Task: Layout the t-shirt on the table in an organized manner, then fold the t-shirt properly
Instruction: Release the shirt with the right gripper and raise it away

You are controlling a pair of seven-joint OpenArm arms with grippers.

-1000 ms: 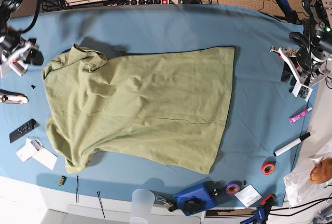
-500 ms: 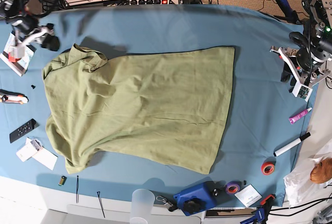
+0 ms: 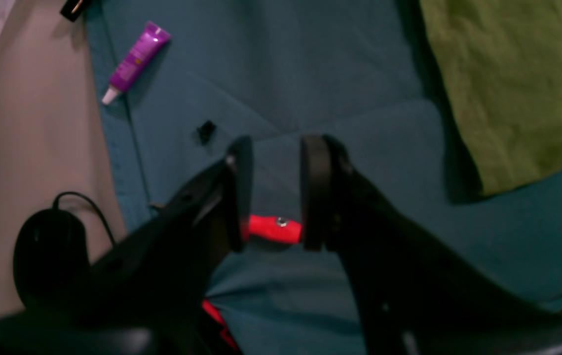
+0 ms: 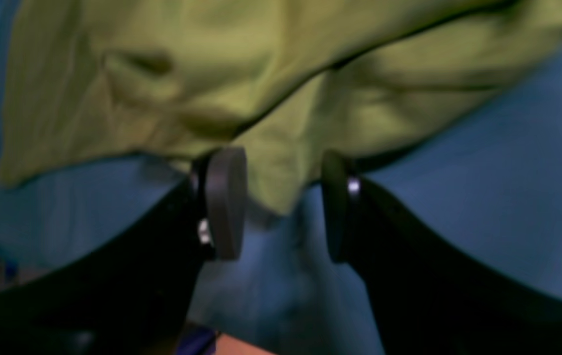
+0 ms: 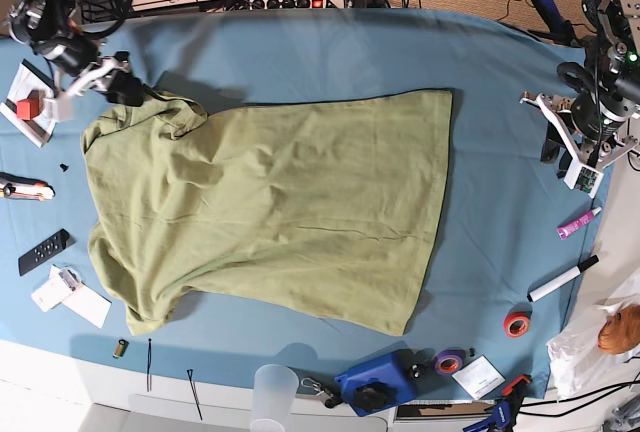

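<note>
Blue cloth covers the table [image 5: 330, 47], seen from above, with cables and a power strip along the far edge.

At far left, small clutter: a card with a red block, a remote [image 5: 44, 251] and paper tags.

Next, at upper left, the right gripper [image 5: 118, 85] hangs at the shirt's bunched top corner. In its wrist view the jaws stand about half open, with a point of green cloth lying between them; whether the pads touch the cloth cannot be told, and nothing is clamped.

Across the middle lies the t-shirt [image 5: 280, 207], olive green, spread mostly flat. Its long axis runs left to right: the rumpled shoulder end is at left, under the right gripper, and the straight hem is at right. One sleeve is folded over near that gripper.

Right of the hem comes bare cloth, then the left gripper [image 5: 562, 124] at the table's right edge, well apart from the shirt. Its jaws are partly open and empty, over blue cloth with a small red object in view between them.

Farthest right lie a purple tube [image 5: 579, 222], a marker [image 5: 562, 278] and tape rolls.

Judging by position, the right arm is far nearer, and the shirt lies directly ahead of its jaws.
</note>
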